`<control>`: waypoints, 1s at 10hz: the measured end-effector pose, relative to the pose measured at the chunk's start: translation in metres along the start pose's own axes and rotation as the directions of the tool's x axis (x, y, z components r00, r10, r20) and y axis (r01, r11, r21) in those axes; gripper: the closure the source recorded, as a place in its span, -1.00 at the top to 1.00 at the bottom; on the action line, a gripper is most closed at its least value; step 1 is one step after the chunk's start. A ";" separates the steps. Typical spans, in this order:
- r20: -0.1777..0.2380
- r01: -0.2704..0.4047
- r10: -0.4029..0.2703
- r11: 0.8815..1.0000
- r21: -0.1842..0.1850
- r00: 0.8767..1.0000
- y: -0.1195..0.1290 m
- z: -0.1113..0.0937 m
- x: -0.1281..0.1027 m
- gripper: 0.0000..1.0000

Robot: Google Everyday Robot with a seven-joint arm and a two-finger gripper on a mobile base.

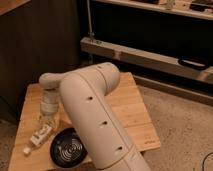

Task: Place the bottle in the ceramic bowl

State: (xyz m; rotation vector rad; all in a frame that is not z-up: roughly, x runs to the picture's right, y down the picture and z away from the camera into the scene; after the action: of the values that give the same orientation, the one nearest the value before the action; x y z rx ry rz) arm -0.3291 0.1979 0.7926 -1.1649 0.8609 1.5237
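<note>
A dim room with dark cabinet fronts and a speckled gritty floor (pixel 185 130) surrounds a low table of pale slatted wood (pixel 132 107), its boards smooth and matt. A thick cream plastic arm (pixel 95 115), rounded like a tube and dotted with small round holes, crosses the table from the front edge toward the left side. From its ribbed cylindrical wrist the two-finger gripper (pixel 48 120) hangs down near the table's left edge, released, jaws standing apart and clasping nothing. Just below it, the small slim white plastic bottle (pixel 40 135) lies flat on the wood, its cap pointing to the front left corner; whether the gripper touches its upper end cannot be told. Beside the bottle, near the front edge, sits the round shallow glossy black ceramic bowl (pixel 67 147) with pale rings inside, partly hidden by the arm.
</note>
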 end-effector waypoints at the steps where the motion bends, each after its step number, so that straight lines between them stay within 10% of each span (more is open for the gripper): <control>1: 0.002 0.002 -0.002 1.000 0.000 1.000 0.000 0.001 0.000 0.30; 8: 0.009 0.033 -0.033 0.999 0.004 0.999 0.003 0.013 0.000 0.30; 10: 0.006 0.039 -0.039 0.999 0.006 0.999 0.004 0.014 -0.001 0.01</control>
State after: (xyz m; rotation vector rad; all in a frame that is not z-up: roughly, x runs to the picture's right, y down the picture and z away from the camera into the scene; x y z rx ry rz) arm -0.3369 0.2098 0.7974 -1.1653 0.8333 1.4911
